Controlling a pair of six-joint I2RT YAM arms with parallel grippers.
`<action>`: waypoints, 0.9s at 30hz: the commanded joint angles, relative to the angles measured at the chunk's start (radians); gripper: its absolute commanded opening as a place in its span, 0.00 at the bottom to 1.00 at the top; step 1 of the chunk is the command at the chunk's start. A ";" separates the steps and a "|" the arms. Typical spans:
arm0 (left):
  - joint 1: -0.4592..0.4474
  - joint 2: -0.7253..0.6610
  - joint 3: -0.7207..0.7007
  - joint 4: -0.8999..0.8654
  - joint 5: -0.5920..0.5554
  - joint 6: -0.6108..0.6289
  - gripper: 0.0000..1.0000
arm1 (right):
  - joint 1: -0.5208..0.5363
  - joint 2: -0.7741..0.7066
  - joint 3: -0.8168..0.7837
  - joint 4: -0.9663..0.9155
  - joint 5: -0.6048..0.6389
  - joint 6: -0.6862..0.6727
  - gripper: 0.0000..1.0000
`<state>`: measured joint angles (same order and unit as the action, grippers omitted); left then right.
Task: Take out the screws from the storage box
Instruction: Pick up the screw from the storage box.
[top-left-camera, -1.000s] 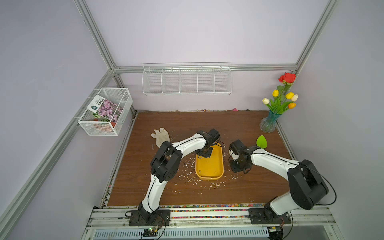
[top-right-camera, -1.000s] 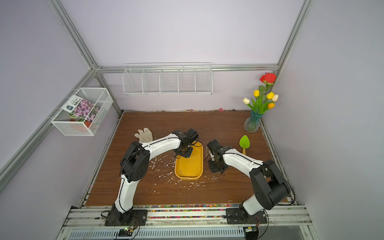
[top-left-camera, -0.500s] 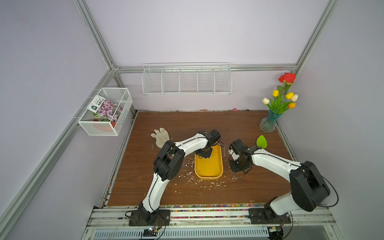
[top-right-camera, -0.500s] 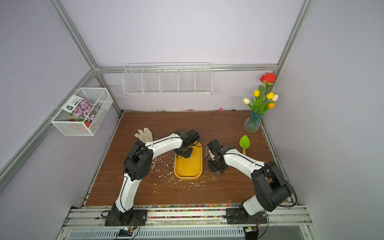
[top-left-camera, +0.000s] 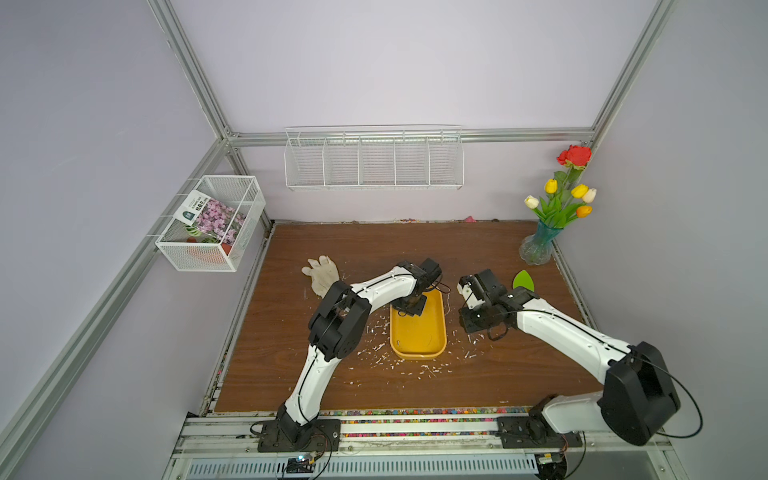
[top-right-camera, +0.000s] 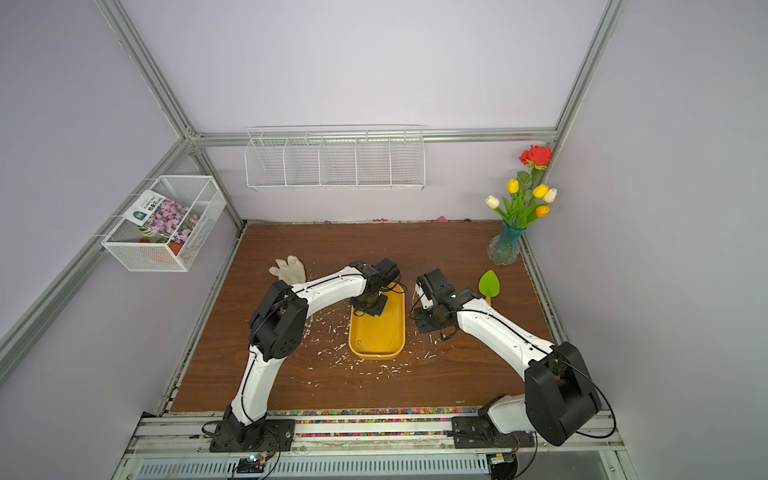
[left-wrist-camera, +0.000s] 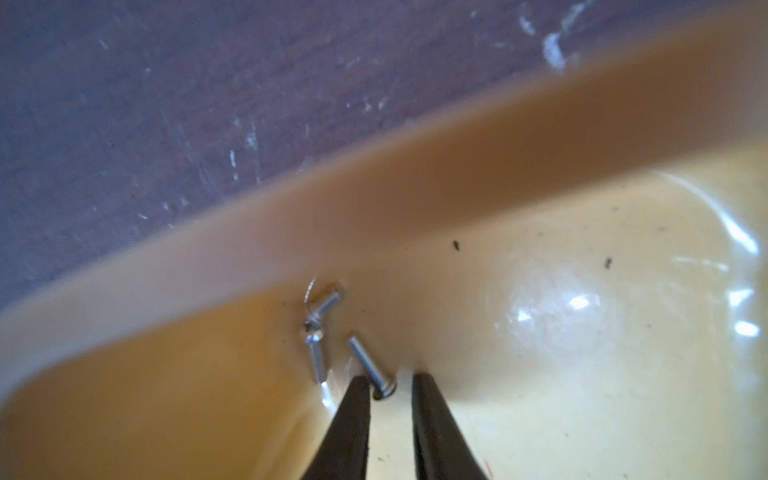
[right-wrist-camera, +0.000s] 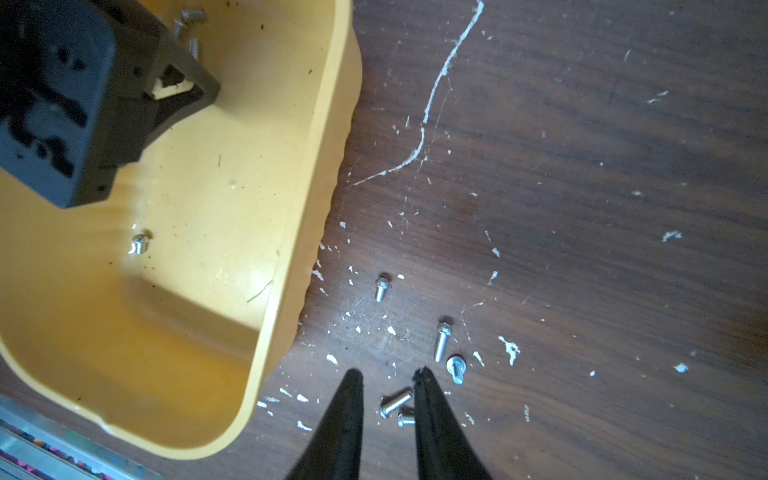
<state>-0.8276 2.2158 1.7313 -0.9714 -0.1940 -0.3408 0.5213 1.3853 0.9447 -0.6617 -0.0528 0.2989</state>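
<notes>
Table: brown, white flecks all round the box. L arm: elbow has crept a bit nearer the box vs a sec ago; R arm: elbow has swung outward. L gripper sits inside the box's far end, jaws slightly apart, straddling the head of a screw, not yet pinched. R gripper hangs just outside the box's R side, jaws apart, empty. Of the screws, five lie outside by R gripper; three at the far end + one near the front end remain, so prob. past halfway, next pick imminent.
</notes>
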 joint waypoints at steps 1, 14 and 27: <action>-0.006 0.053 0.013 -0.011 0.022 -0.007 0.29 | -0.003 -0.021 0.011 -0.010 -0.019 -0.003 0.27; -0.005 0.080 0.012 -0.017 0.049 0.000 0.13 | -0.003 -0.030 0.034 -0.030 -0.006 -0.024 0.27; -0.004 -0.086 0.038 -0.028 0.046 -0.010 0.00 | -0.002 -0.023 0.069 -0.014 -0.081 -0.060 0.27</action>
<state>-0.8295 2.2112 1.7527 -0.9791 -0.1589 -0.3378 0.5213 1.3788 0.9810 -0.6765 -0.0799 0.2684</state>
